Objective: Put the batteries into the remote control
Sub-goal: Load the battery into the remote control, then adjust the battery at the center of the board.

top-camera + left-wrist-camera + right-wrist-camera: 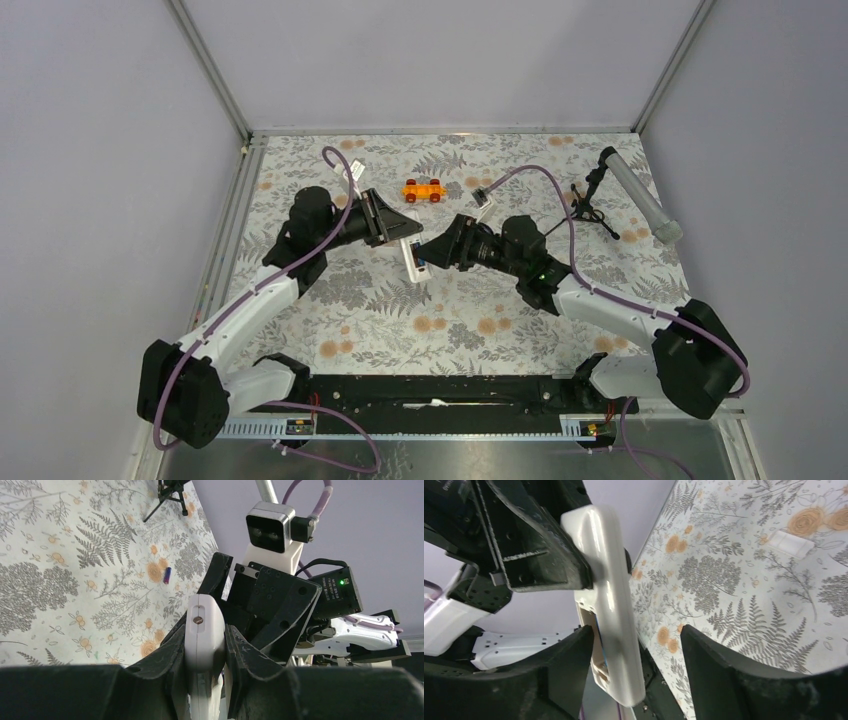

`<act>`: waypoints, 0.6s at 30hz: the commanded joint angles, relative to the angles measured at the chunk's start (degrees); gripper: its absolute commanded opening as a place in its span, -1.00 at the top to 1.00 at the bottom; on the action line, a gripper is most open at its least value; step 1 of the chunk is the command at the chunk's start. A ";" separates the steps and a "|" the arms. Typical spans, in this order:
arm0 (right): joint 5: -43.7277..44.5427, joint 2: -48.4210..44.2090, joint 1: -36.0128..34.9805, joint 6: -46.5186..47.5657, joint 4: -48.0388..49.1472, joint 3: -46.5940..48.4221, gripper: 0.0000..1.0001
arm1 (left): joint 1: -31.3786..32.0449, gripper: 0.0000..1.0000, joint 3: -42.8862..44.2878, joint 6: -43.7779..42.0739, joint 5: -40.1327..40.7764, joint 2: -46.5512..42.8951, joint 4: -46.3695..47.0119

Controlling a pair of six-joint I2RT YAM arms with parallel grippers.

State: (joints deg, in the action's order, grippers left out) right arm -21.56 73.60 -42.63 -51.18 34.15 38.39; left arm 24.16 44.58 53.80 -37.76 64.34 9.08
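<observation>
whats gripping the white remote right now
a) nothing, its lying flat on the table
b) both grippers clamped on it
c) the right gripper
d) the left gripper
d: in the left wrist view the left gripper has its fingers pressed on both sides of the remote, holding it off the table, while the right gripper has its fingers spread apart around the remote's end with a clear gap on one side.

Soft, even light from above fills all three views, leaving only faint shadows under the arms [262, 298] on the table [450, 330]. The top view is sharp, with slight bowing at its edges. In the right wrist view the near fingers [749, 680] are dark, soft-edged masses, and the remote control [610, 580] carries a pale glossy sheen.
</observation>
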 commanded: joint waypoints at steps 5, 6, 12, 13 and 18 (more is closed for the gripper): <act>3.56 -12.57 4.27 8.19 -8.64 0.60 -0.66 | -2.80 1.00 3.27 -7.36 -1.82 -3.94 -0.98; 5.17 -14.18 4.57 10.12 -11.18 0.73 -0.67 | -3.00 1.00 3.38 -8.27 -2.20 -4.21 -1.47; 20.05 -17.08 5.20 23.43 -32.47 5.08 -0.66 | -3.25 1.00 3.76 -13.46 -2.89 -6.77 -4.20; 24.73 -16.24 5.19 24.09 -37.84 6.36 -0.64 | -3.30 1.00 3.76 -14.15 -2.93 -7.17 -4.38; 40.78 -11.18 5.68 24.19 -52.76 9.75 -0.46 | -3.34 1.00 3.29 -17.58 -3.67 -9.61 -4.38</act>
State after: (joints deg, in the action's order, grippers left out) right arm 2.87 59.18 -37.69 -30.65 -1.63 45.15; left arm 21.10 45.32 40.84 -39.40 57.60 2.50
